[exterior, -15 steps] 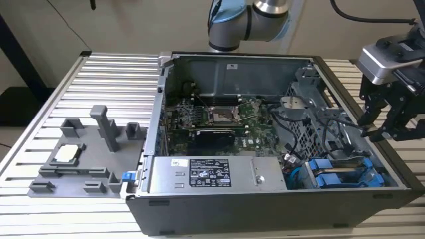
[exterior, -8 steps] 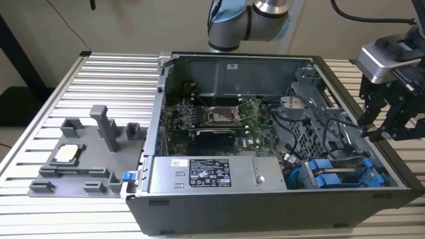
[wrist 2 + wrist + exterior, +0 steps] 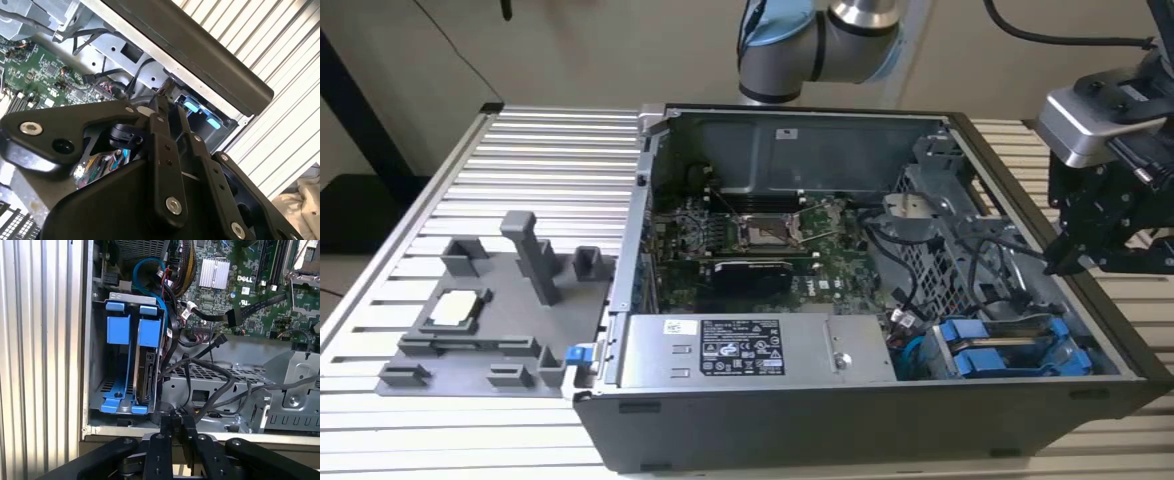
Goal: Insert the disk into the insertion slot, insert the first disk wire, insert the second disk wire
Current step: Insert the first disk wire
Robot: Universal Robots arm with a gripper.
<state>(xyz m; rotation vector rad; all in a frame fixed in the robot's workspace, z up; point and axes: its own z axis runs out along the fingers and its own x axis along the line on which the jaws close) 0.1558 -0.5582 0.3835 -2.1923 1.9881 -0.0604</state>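
Disk (image 3: 146, 372) looks seated already: it's standing on edge in its blue frame inside the slot (image 3: 131, 296), next to a second blue carrier (image 3: 117, 335) that looks empty as far as I can tell. In the exterior view that whole cage sits low in the frame, toward the exterior view's right, in the corner of the open case (image 3: 761, 420) on the bench (image 3: 547, 150). The edge-on fit makes sense, since the bay is only as wide as two framed drives on edge. The tool (image 3: 177, 430) hangs over the case wall right by that cage. Its fingers are slightly open and I can't see anything between them. A bundle of black cables (image 3: 210, 385) lies loose beside the cage, just past the fingertips, so my guess is the arm is parked there for the wire part. I can't tell from these shots whether anything is plugged into the drive.
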